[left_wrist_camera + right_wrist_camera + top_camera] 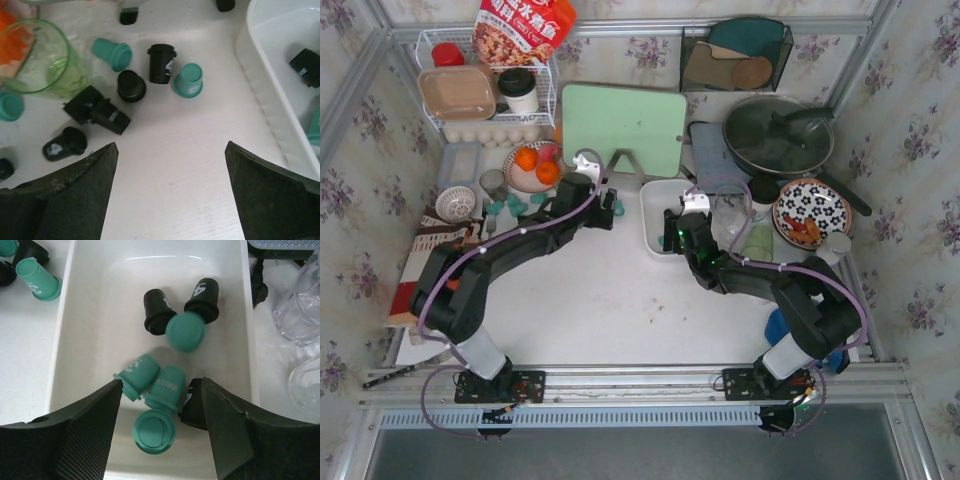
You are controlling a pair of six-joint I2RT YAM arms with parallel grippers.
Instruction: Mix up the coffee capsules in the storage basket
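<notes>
Now both pairs of fingers stand apart and empty. The right fingers (75, 440) hang over the storage basket (65, 340). The coffee capsules (167, 385) in it lie between and just ahead of the tips. Three teal ones are bunched near the tips with a black one by the right tip, and two black ones lie farther ahead. A blurred teal capsule (185, 331) beside those two looks to be in motion.

The left fingers (75, 190) hover above the table (170, 165). Loose capsules (161, 62), black and teal, lie well ahead of the left tip, beside a green glass (35, 55). The basket's wall is ahead of the right tip.

I judge the job part done. To do it well, let the moving capsule settle first. Then take one loose capsule at a time, choosing one that stands apart from its neighbours. Close across its tapered body rather than its rim. Release it low over the other colour, so the colours interleave rather than clump.
</notes>
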